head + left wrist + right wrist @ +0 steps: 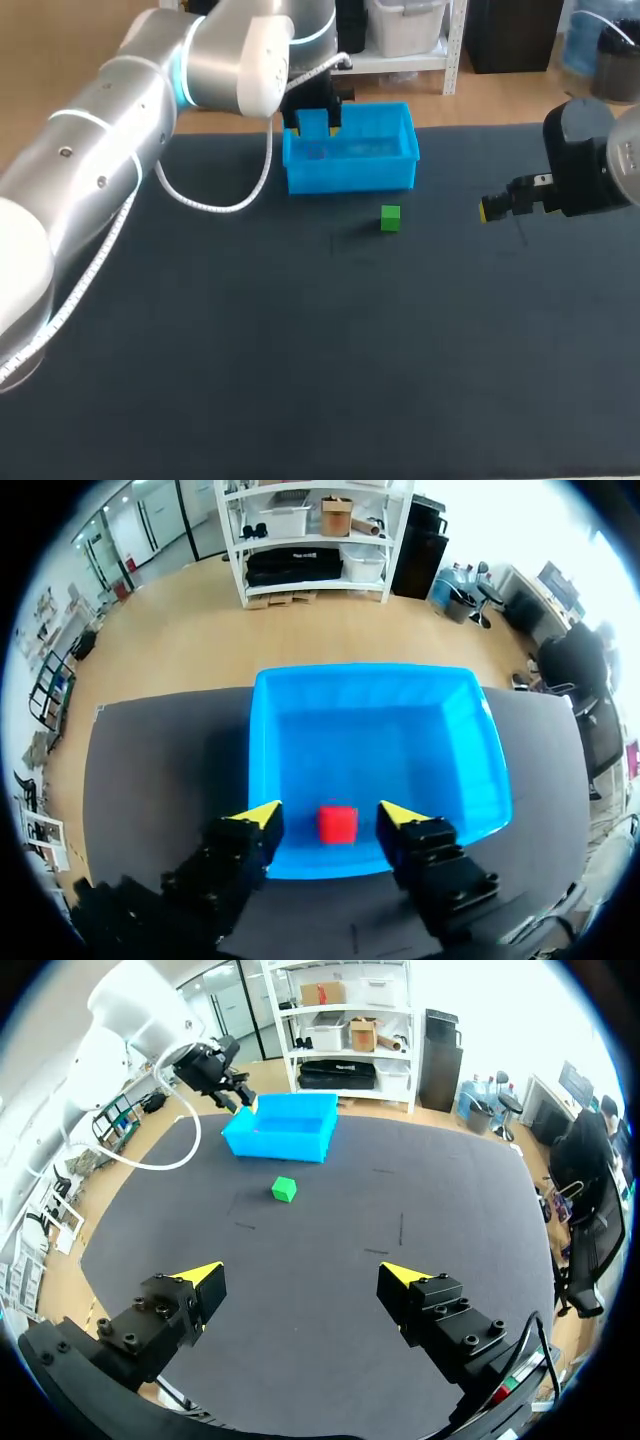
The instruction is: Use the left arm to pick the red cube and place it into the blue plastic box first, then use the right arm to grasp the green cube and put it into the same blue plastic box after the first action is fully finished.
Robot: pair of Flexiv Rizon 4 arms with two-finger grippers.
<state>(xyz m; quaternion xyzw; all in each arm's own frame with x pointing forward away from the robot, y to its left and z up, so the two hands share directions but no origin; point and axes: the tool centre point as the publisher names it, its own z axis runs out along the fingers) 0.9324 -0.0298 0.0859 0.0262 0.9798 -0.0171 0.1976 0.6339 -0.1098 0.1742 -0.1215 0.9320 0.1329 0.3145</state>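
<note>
The left arm (100, 170) fills the foreground, reaching across the dark bench (300, 350) to the blue plastic box (350, 175) at the far edge. Its tool (329, 814) hangs over the box's near wall with fingers spread. The red cube (337, 824) sits on the box floor between them, with a gap on either side, so the first placement looks complete apart from the arm's retreat.

The right arm (590, 160) holds off at the bench's right side, with its tool (302, 1275) wide open and empty above bare bench. The green cube (390, 218) rests on the bench just in front of the box. It lies well ahead of the right tool and slightly towards that tool's left finger. Being a cube, it has no long axis to line up with.
</note>
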